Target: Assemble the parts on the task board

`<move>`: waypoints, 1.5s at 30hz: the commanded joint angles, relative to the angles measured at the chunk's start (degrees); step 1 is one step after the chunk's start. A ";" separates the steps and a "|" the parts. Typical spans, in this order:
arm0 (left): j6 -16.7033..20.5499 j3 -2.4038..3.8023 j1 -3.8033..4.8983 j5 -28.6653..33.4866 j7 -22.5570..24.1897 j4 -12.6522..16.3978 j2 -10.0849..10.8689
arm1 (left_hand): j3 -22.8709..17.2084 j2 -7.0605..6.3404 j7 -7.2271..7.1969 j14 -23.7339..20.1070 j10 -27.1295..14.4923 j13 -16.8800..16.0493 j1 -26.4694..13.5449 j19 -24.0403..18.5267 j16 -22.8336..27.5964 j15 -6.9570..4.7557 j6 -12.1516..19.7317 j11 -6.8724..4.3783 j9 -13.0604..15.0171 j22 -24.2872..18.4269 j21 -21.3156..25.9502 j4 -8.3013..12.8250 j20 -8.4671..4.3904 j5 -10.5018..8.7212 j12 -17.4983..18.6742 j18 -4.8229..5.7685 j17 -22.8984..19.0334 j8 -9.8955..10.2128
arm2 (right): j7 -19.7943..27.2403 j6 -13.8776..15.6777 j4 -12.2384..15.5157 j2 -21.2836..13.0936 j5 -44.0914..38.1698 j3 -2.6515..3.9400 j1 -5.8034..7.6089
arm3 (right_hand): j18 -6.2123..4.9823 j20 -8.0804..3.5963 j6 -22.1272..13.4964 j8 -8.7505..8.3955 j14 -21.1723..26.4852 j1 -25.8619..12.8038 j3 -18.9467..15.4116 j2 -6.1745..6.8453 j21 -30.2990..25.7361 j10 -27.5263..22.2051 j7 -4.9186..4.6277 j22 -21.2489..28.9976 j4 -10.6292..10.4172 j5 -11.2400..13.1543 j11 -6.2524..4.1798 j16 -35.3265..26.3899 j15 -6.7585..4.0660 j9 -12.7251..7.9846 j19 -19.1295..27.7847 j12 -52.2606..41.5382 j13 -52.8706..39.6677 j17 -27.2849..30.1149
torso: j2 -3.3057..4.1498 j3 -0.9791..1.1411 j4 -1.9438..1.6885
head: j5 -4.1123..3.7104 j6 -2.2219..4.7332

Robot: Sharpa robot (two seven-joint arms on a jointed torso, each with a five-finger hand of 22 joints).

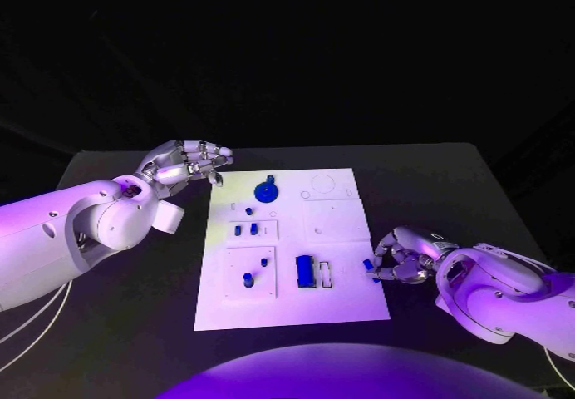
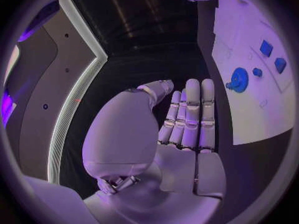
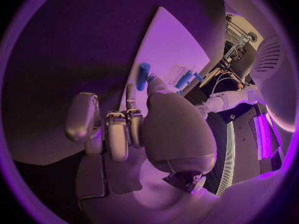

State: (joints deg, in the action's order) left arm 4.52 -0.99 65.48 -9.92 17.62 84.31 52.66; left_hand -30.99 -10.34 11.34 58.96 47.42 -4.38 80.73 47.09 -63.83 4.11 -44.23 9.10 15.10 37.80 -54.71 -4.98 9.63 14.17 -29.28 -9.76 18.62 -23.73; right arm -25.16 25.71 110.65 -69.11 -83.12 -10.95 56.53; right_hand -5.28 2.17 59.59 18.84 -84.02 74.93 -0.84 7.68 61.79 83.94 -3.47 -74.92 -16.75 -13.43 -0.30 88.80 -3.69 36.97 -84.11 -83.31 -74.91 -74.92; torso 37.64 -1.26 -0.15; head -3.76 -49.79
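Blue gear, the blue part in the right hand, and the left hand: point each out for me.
blue gear (image 1: 266,193), head view, on its round face.
blue part (image 1: 369,265), head view, on the end showing at the right hand's fingertips.
left hand (image 1: 186,164), head view, on its back.

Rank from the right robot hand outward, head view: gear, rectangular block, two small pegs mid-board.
1. Blue rectangular block, just left of the right robot hand on the near board area.
2. Two small pegs, mid-board, left side.
3. Blue gear, far end.
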 commanded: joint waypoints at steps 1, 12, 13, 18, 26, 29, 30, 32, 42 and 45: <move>-0.84 0.04 0.00 0.34 0.28 0.12 -0.04 | -0.23 0.37 1.40 0.02 0.31 -0.06 -0.42 0.17 0.22 0.25 0.27 -0.13 0.06 -0.10 0.42 -0.10 0.23 0.02 -0.40 -0.81 -0.03 -0.29 | -0.82 -1.91 -0.33 0.42 -1.85 -0.03 -0.23 | 0.95 0.05 0.54 -0.43 -5.45 -0.01 0.38 0.06 0.22 3.67 -0.08 -9.37 0.06 0.18 -0.41 0.35 -0.44 -0.05 -0.52 -0.11 -10.76 -12.40 | -0.04 -0.04 -0.01 | 0.01 -0.02; -1.06 0.04 0.00 0.34 0.08 0.14 0.10 | -0.23 0.37 1.40 0.02 0.31 -0.06 -0.42 0.17 0.22 0.25 0.27 -0.13 0.06 -0.10 0.42 -0.10 0.23 0.02 -0.40 -0.81 -0.03 -0.29 | -1.60 -2.88 -1.18 2.39 -3.63 -0.02 -1.49 | 0.98 -0.32 1.26 -1.60 -5.45 4.96 3.59 -0.69 0.43 3.70 0.28 -9.41 0.33 0.14 -0.77 0.36 -0.79 -0.40 -0.53 -0.17 -10.82 -12.43 | -0.02 -0.06 0.02 | 0.05 0.05; -1.07 0.04 0.00 0.34 0.07 0.14 0.12 | -0.23 0.37 1.40 0.02 0.31 -0.06 -0.42 0.17 0.22 0.25 0.27 -0.13 0.06 -0.10 0.42 -0.10 0.23 0.02 -0.40 -0.81 -0.03 -0.29 | -1.65 -2.93 -1.21 2.49 -3.94 -0.02 -1.54 | 0.99 -0.35 1.36 -1.81 -5.45 5.75 4.24 -0.71 0.43 3.68 0.30 -9.41 0.35 0.13 -0.79 0.36 -0.82 -0.48 -0.52 -0.11 -10.78 -12.43 | -0.02 -0.07 -0.01 | 0.04 0.06; -1.07 0.04 0.00 0.34 -0.07 0.14 0.21 | -0.23 0.37 1.40 0.02 0.31 -0.06 -0.42 0.17 0.22 0.25 0.27 -0.13 0.06 -0.10 0.42 -0.10 0.23 0.02 -0.40 -0.81 -0.03 -0.29 | -2.00 -3.18 -1.28 2.84 -5.11 -0.02 -1.70 | 1.02 -0.61 2.28 -3.01 -5.45 11.06 10.96 -0.40 0.72 3.69 0.54 -9.47 0.76 -0.05 -1.00 0.35 -1.09 -0.97 -0.53 -0.20 -10.89 -12.44 | -0.04 -0.04 0.01 | 0.16 0.10; -1.11 0.04 0.00 0.34 -0.26 0.14 0.21 | -0.31 0.44 1.40 0.00 0.21 -0.03 -0.41 0.18 0.23 0.25 0.35 -0.13 0.04 -0.13 0.46 -0.09 0.22 0.05 -0.40 -0.82 -0.03 -0.36 | -2.70 -2.14 -0.78 2.91 -6.99 -0.01 -1.77 | 1.09 -0.75 2.15 -2.73 -5.48 9.10 26.66 2.56 1.23 3.85 0.60 -9.53 1.81 0.05 -1.21 0.39 -1.15 1.36 -0.54 -0.32 -11.02 -12.60 | -0.09 -0.05 0.09 | 0.12 0.20; -1.15 0.04 -0.01 0.33 -0.24 0.12 0.16 | -0.31 0.44 1.40 0.00 0.21 -0.03 -0.41 0.18 0.23 0.25 0.35 -0.13 0.04 -0.13 0.46 -0.09 0.22 0.05 -0.40 -0.82 -0.03 -0.36 | -2.73 -1.30 -0.20 2.94 -7.42 0.01 -1.75 | 1.12 -0.67 1.73 -2.24 -5.50 6.78 32.22 3.21 1.52 3.93 0.35 -9.58 2.43 0.05 -1.14 0.41 -1.02 2.58 -0.57 -0.36 -11.06 -12.66 | -0.12 -0.04 0.10 | 0.15 0.19; -1.16 0.04 -0.01 0.32 -0.21 0.13 0.16 | -0.31 0.44 1.40 0.00 0.21 -0.03 -0.41 0.18 0.23 0.25 0.35 -0.13 0.04 -0.13 0.46 -0.09 0.22 0.05 -0.40 -0.82 -0.03 -0.36 | -2.72 -0.98 0.04 2.95 -7.43 0.01 -1.72 | 1.14 -0.67 1.65 -2.03 -5.51 5.69 33.88 3.59 1.70 3.96 0.36 -9.60 2.85 0.12 -1.05 0.43 -1.03 3.04 -0.60 -0.40 -11.09 -12.73 | -0.14 -0.04 0.06 | 0.15 0.22; -1.16 0.04 -0.01 0.30 -0.18 0.19 0.18 | -0.37 0.51 1.40 0.00 0.19 -0.02 -0.36 0.19 0.24 0.24 0.34 -0.13 0.04 -0.13 0.46 -0.07 0.21 0.06 -0.41 -0.82 -0.03 -0.40 | -2.57 -0.02 0.68 3.01 -7.02 0.04 -1.54 | 1.12 -0.65 1.52 -1.70 -5.50 3.85 36.45 4.21 1.67 3.96 0.40 -9.58 3.81 0.25 -1.02 0.41 -1.04 3.82 -0.57 -0.26 -11.01 -12.68 | -0.13 -0.04 0.00 | 0.08 0.30; -1.37 0.04 -0.02 0.27 -0.47 0.28 0.21 | -1.37 0.91 1.47 -0.14 0.08 0.09 0.78 0.26 0.41 0.11 0.54 -0.13 -0.05 0.18 -0.02 1.01 -0.02 0.14 -0.54 -0.84 -0.12 -0.77 | -0.37 3.72 2.30 5.75 -0.62 0.10 -0.70 | 1.03 -0.66 1.60 -1.64 -5.49 -1.02 39.28 4.58 1.17 4.11 0.52 -9.44 3.91 0.45 -1.10 0.40 -1.09 4.57 -0.44 -0.36 -11.13 -12.65 | -0.02 -0.05 -0.15 | 0.21 0.22; -1.67 0.04 -0.02 0.15 -0.14 0.50 0.22 | -1.36 0.82 1.54 -0.16 0.04 0.12 0.55 0.20 0.44 0.17 0.61 -0.06 -0.08 0.24 -0.10 0.94 0.00 0.08 -0.54 -0.79 -0.13 -0.81 | 0.05 4.09 2.39 6.55 0.71 0.11 -0.64 | 1.05 -0.67 2.01 -1.60 -5.50 -3.46 38.58 5.40 1.28 4.16 0.67 -9.45 3.29 0.68 -1.18 0.41 -1.13 4.71 -0.47 -0.32 -11.12 -12.69 | -0.03 -0.09 -0.16 | 0.15 0.10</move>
State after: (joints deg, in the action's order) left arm 4.20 -0.99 65.46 -9.89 16.99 84.54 52.97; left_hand -32.05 -9.57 11.55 58.96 47.42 -4.31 81.05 47.09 -63.60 4.11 -44.02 9.10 15.08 38.00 -54.48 -3.92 9.63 14.17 -29.48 -9.76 18.56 -24.23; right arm -26.15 28.46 112.92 -62.70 -85.36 -10.82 55.89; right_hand -5.28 1.74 61.07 17.07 -84.02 71.82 34.37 13.05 63.13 83.98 -3.38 -74.94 -16.83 -12.93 -1.08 89.02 -4.53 39.99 -84.11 -83.51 -74.90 -74.95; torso 37.59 -1.32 -0.24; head -3.60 -49.58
